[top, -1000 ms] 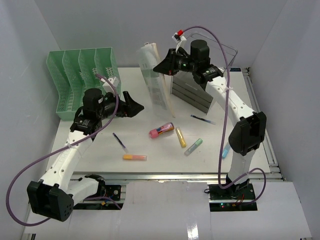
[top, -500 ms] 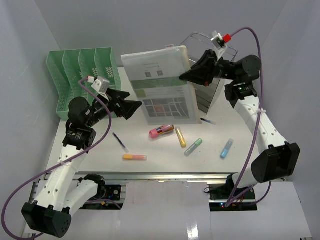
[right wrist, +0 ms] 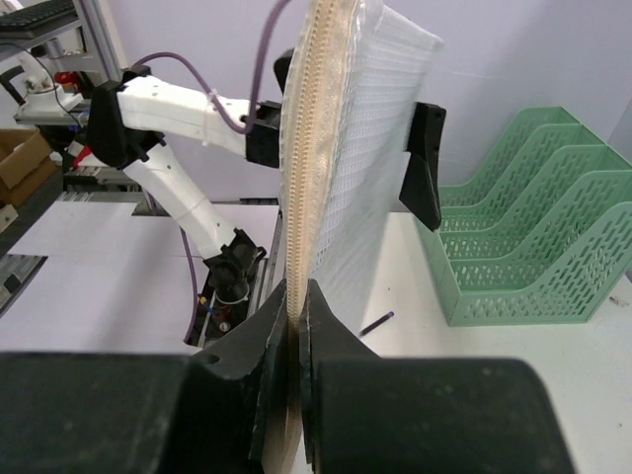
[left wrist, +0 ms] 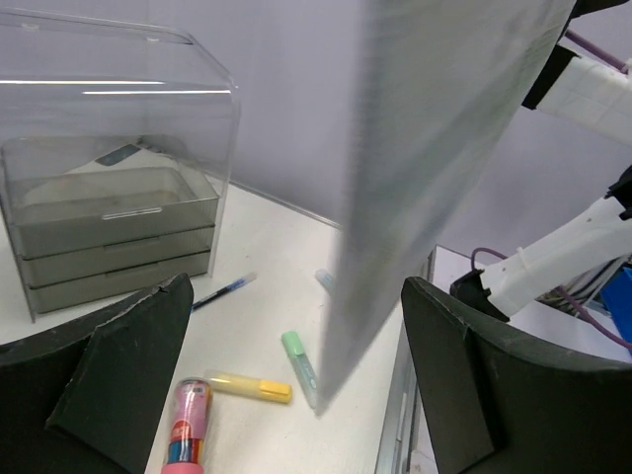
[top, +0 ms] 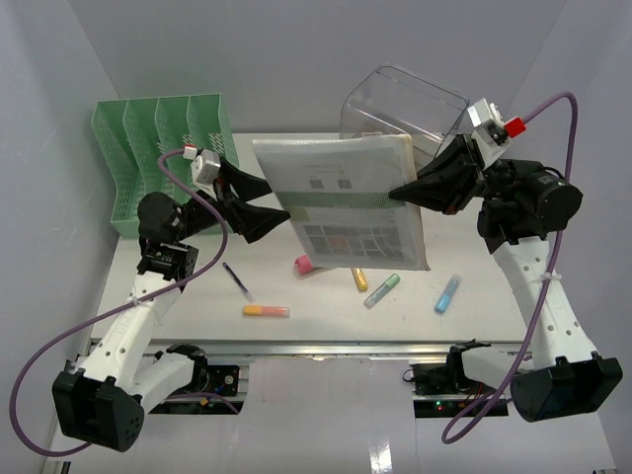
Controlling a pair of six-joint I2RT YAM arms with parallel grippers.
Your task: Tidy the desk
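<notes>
Over your white rectangular desk [top: 326, 316], your right gripper [top: 397, 193] clamped a plastic-wrapped white booklet [top: 346, 197] mid-frame; your left gripper [top: 277, 202] gaped wide around its left edge.

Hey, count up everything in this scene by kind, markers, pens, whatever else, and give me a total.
Markers: 5 (pink marker, yellow marker, green marker, blue marker, orange marker)
File rack: 1
Drawer box: 1
Pens: 2 (dark pen, blue pen by the drawer box)
Document pouch in the right gripper: 1
Total: 10
</notes>
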